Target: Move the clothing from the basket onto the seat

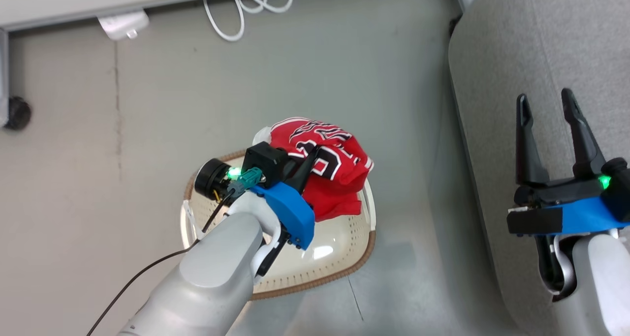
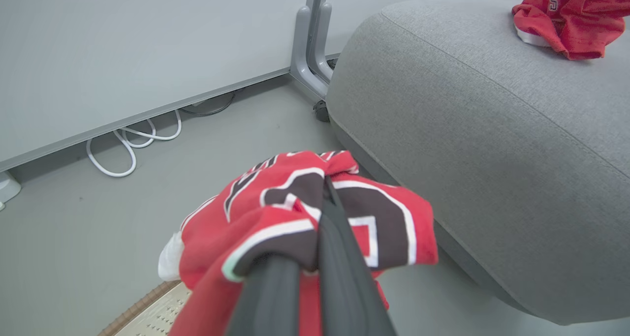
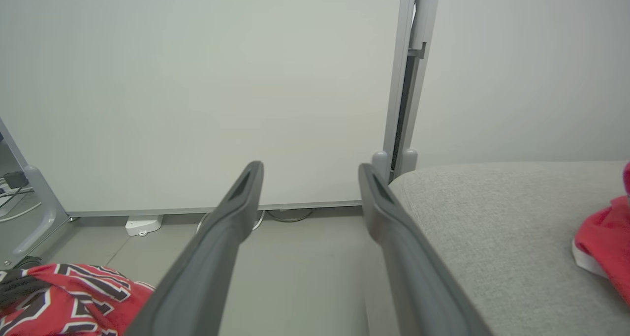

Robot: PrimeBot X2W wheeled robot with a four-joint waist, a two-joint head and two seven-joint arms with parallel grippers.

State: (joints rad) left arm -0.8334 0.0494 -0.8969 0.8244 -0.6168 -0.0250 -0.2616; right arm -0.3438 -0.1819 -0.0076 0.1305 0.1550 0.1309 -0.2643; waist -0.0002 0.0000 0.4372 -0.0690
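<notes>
left gripper [image 1: 305, 166]: fingers pressed together, pinching red jersey [image 1: 337, 161] above basket [image 1: 315, 283], frame centre | right gripper [image 1: 544, 96]: fingers spread wide, empty, over seat [image 1: 541, 41], right edge | other red garment [image 2: 571, 18]: on seat

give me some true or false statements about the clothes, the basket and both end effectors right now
1. The left end effector is shut on the jersey. True.
2. The right end effector grips a garment. False: it is open and holds nothing.
3. A second red garment lies on the seat. True.
4. The basket stands on the seat. False: it stands on the floor, beside the seat.
</notes>
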